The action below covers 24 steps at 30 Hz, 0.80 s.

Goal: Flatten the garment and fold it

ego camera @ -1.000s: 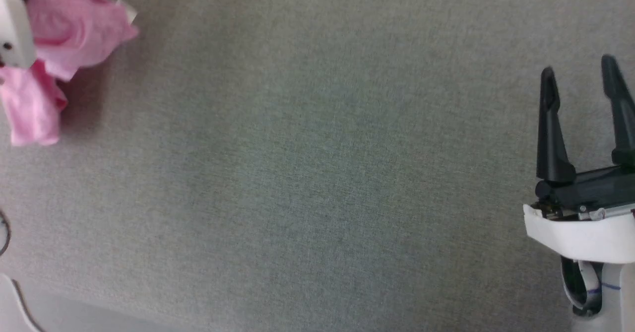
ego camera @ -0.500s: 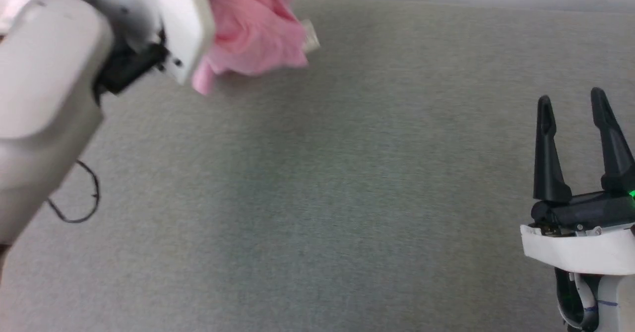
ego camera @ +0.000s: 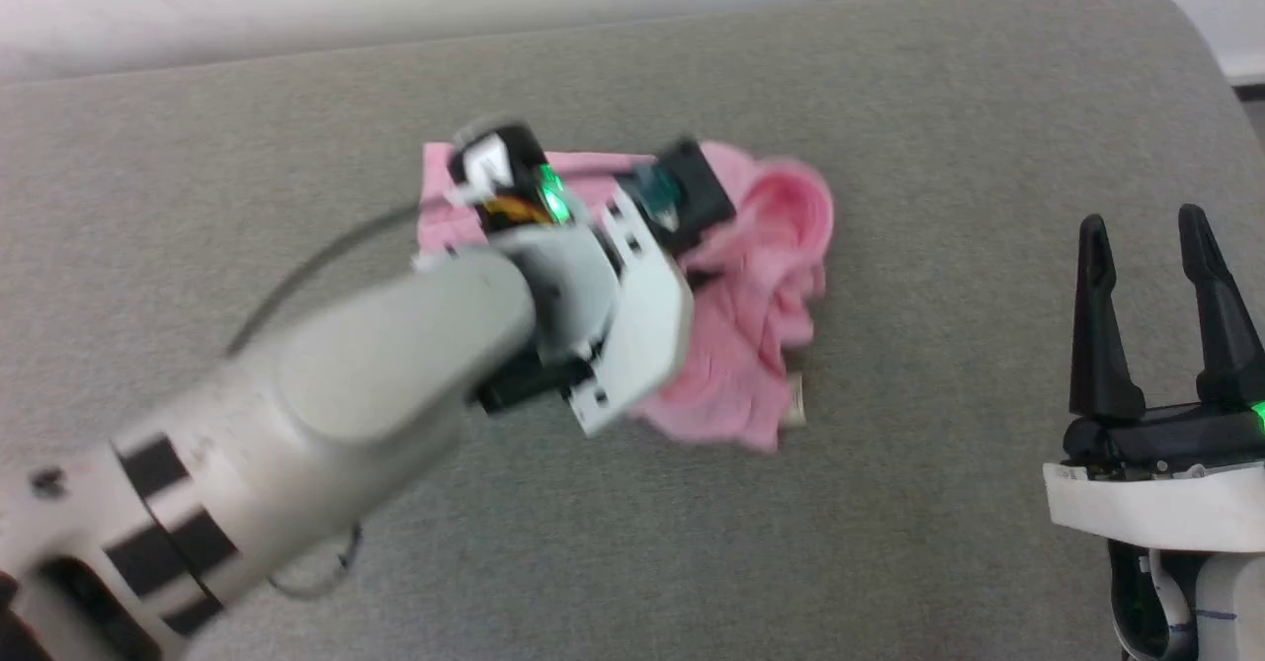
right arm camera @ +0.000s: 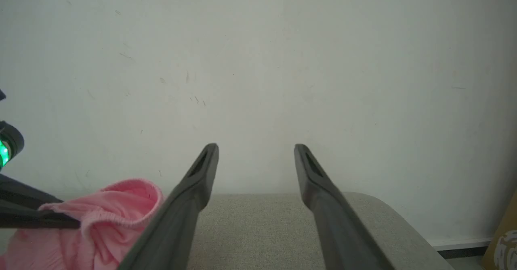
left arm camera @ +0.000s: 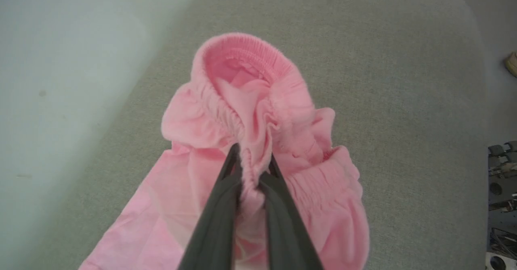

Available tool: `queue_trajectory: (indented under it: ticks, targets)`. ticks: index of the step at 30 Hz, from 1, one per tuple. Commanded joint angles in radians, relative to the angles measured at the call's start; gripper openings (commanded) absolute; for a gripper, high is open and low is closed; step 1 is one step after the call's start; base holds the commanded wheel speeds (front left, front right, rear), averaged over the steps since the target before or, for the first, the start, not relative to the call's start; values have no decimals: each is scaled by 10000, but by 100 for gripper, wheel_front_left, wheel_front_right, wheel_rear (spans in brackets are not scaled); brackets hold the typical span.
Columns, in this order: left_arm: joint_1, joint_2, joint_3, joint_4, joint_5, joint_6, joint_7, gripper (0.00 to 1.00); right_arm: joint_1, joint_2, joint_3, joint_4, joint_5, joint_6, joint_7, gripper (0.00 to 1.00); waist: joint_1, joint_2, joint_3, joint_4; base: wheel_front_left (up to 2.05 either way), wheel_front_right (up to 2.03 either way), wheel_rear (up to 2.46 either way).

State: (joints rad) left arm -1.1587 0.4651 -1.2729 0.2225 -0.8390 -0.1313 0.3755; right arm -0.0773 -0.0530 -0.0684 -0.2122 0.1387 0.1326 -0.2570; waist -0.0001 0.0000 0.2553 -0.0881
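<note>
**Left gripper** (left arm camera: 252, 158): The two dark fingers stand almost together and pinch a bunched fold of the garment (ego camera: 761, 276). Pink cloth fills the narrow slit between the tips. The grip sits on the gathered elastic waistband (left arm camera: 242, 46), which rises beyond the fingertips as an open, rounded loop.

**Garment:** The pinched section is lifted and crumpled. A flatter panel of it spreads out on the grey padded surface (ego camera: 889, 542), seen at the lower left of the left wrist view. In the head view the garment lies in the far middle of that surface, partly covered by the left wrist. A straight-edged portion shows on the far-left side and the waistband loop on the right. A small white label (ego camera: 794, 399) hangs at its near edge. Whether the cloth under the wrist is flat cannot be told.

**Left forearm** (ego camera: 346, 394): It is pale with dark bands and reaches in from the lower left of the head view. It is blurred.

**Right gripper** (ego camera: 1140, 218): The fingers are spread wide with nothing between them. It hangs over the surface at the lower right, well apart from the garment. Its own camera faces a pale wall (right arm camera: 258, 60).
</note>
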Motion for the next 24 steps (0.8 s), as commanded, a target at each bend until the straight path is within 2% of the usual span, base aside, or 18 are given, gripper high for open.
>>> queue_trajectory:
  ticks: [1,8,13,14,15,19,21,24]
  targets:
    - [743,-224,-60,-3,412,6,506,0,-37,27,-4,70,83,-19,-47,100,1,0,228,-522,0,0,0]
    - [3509,-983,-70,-712,1285,6,2091,0,-203,27,41,269,137,-19,-47,100,1,0,293,-608,0,0,0]
    - [4229,-1144,-71,-727,1385,6,2037,0,-195,27,12,365,68,-19,-47,100,1,0,26,-438,0,0,0]
    - [4185,-1164,-71,-590,1390,6,1723,25,-161,27,9,375,45,-19,-47,100,1,0,-62,-388,0,0,0]
    - [4084,-1189,-72,-454,1458,6,1310,100,-116,27,6,382,24,-19,-47,100,1,0,-165,-335,0,0,0]
    - [3543,-1289,-58,263,1496,6,-980,100,153,27,-21,375,-50,-19,-47,100,1,0,-664,-139,0,0,0]
    - [3367,-1369,293,507,1492,7,-2147,100,322,27,-84,365,-88,-19,-47,100,1,0,-924,-16,0,0,0]
    - [3233,-1421,897,621,1696,320,-3516,100,560,28,-210,331,-135,-19,-47,100,1,0,-1234,199,0,0,0]
